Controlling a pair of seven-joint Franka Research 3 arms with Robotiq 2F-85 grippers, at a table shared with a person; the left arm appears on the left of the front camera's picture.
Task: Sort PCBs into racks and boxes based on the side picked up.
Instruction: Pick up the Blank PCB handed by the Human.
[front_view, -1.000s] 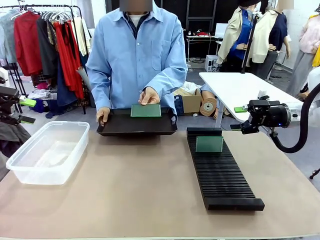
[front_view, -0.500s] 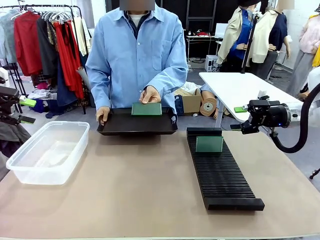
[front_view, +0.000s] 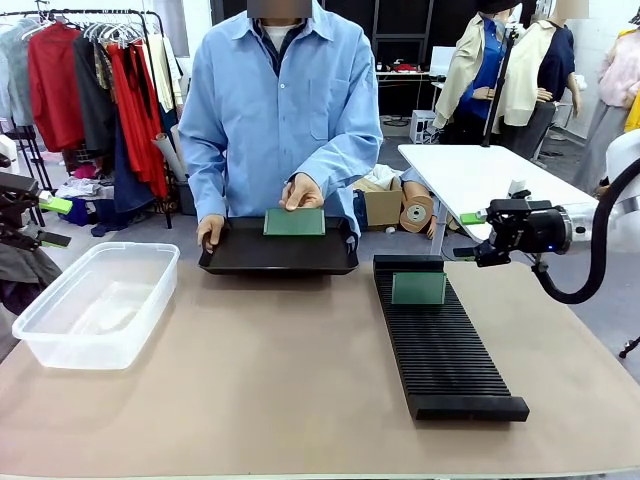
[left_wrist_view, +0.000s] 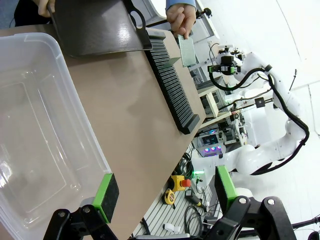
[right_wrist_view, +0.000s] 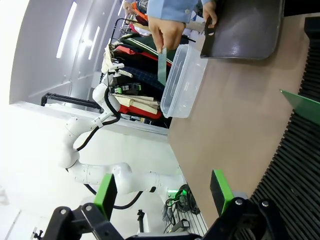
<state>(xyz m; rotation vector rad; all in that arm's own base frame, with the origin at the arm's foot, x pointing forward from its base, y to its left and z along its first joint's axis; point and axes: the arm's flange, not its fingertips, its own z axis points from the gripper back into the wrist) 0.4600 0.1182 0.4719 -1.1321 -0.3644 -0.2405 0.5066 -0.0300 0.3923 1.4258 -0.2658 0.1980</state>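
**Stock on my remote station, largest first**

1. Table (front_view: 280, 400): tan top. It carries items 3 to 5.
2. Person (front_view: 275, 110): in a blue shirt, standing at the far side and facing my front camera.
3. Rack (front_view: 450, 350): long, black and narrow-slotted. It lies on the table's right half and runs from the far side toward me.
4. Tub (front_view: 70, 345): clear plastic with a rim, on the table's left side, well apart from the rack.
5. Tray (front_view: 280, 255): black and shallow, at the far edge in front of the person. The first hand (front_view: 209, 231) grips its handle on picture left.
6. Left gripper (left_wrist_view: 165, 192): green-padded fingers are spread wide with nothing between them. It hangs in the air by the tub's far left corner, off the table's left edge.
7. Right gripper (right_wrist_view: 163, 194): fingers are spread wide with nothing between them. I see it in the air to the right of the rack's far end.
8. First PCB (front_view: 294, 222): green, pinched by its top edge in the second hand (front_view: 300, 190) and hanging over the tray.
9. Second PCB (front_view: 418, 288): green, standing upright in a slot near the rack's far end.
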